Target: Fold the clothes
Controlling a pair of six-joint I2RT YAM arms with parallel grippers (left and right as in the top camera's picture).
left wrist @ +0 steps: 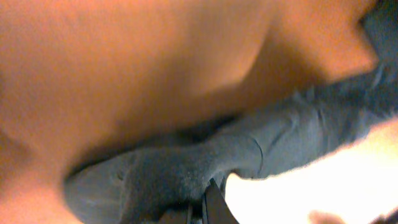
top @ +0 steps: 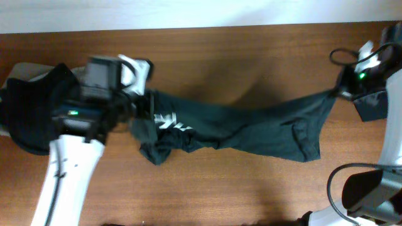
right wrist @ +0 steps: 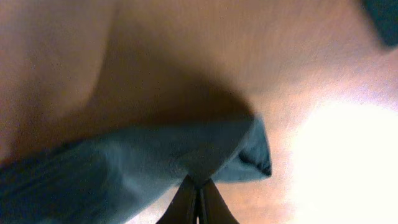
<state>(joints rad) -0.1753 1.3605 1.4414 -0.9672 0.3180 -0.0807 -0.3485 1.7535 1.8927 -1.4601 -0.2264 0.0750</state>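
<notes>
While both are pinched shut on fabric, the left tool [top: 146, 104] grips the bunched left end and the right tool [right wrist: 198, 198] the right end of a dark-green T-shirt [top: 251, 125]. It stretches wrinkled across the bench [top: 251, 50], with white marks [top: 167, 120] near its left end.

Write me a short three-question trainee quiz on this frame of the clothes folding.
1. True or false: the left claw and the right claw are both shut on the dark-green garment.
2. The garment is: A) folded flat, B) stretched between the claws, C) off the table.
3. Which claw is nearer the white marks?
Key: 1 true; 2 B; 3 left claw.
</notes>
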